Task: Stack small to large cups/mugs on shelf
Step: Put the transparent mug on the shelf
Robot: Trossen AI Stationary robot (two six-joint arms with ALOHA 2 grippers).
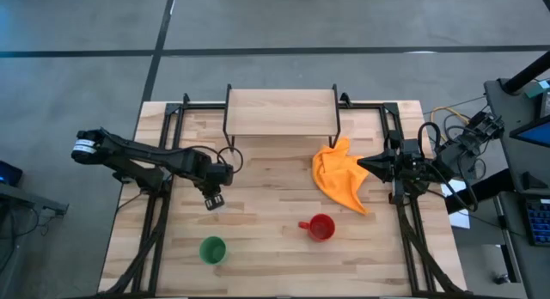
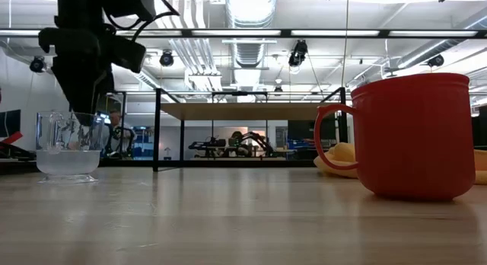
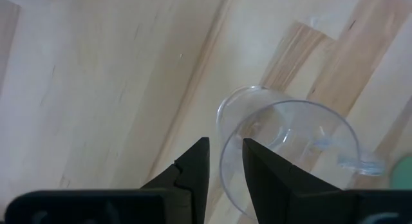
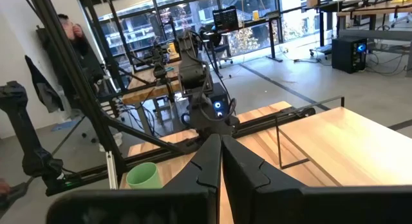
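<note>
The small clear cup [image 3: 290,153] stands upright on its base on the table, left of centre; it also shows in the low view [image 2: 68,151]. My left gripper [image 3: 225,161] points down over the cup's rim, slightly open. One finger [image 3: 193,169] is outside the wall and one [image 3: 267,176] inside, with a gap to the wall on both sides. The red mug [image 1: 320,228] and the green cup [image 1: 212,249] stand near the front edge. The shelf [image 1: 281,110] stands at the far edge. My right gripper [image 1: 361,165] is shut and empty beside the orange cloth [image 1: 339,179].
The orange cloth lies right of centre, between the shelf and the red mug. Black frame rails [image 1: 163,161] run along both table sides. Bare tabletop [image 1: 266,187] lies between the clear cup and the shelf.
</note>
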